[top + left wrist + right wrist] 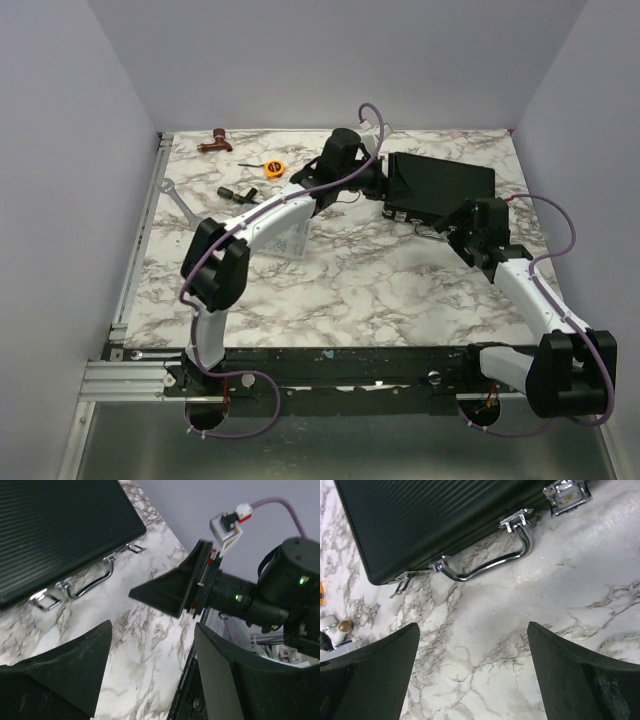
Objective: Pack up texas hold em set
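The texas hold em set shows as a closed black ribbed case [440,185] lying flat at the back right of the marble table. Its chrome handle [490,562] and silver latches [566,494] face the arms. My left gripper [385,185] hovers by the case's left end, open with only table between its fingers [152,630]. My right gripper [455,225] hangs just in front of the handle side, open and holding nothing [472,630]. In the left wrist view the case [60,525] fills the upper left and the right gripper [185,587] points toward it.
A yellow tape measure [274,168], a reddish-brown tool [215,142], a small black tool [238,192] and a silver wrench [180,200] lie at the back left. A clear plastic box [290,240] sits under the left arm. Grey walls close in the table.
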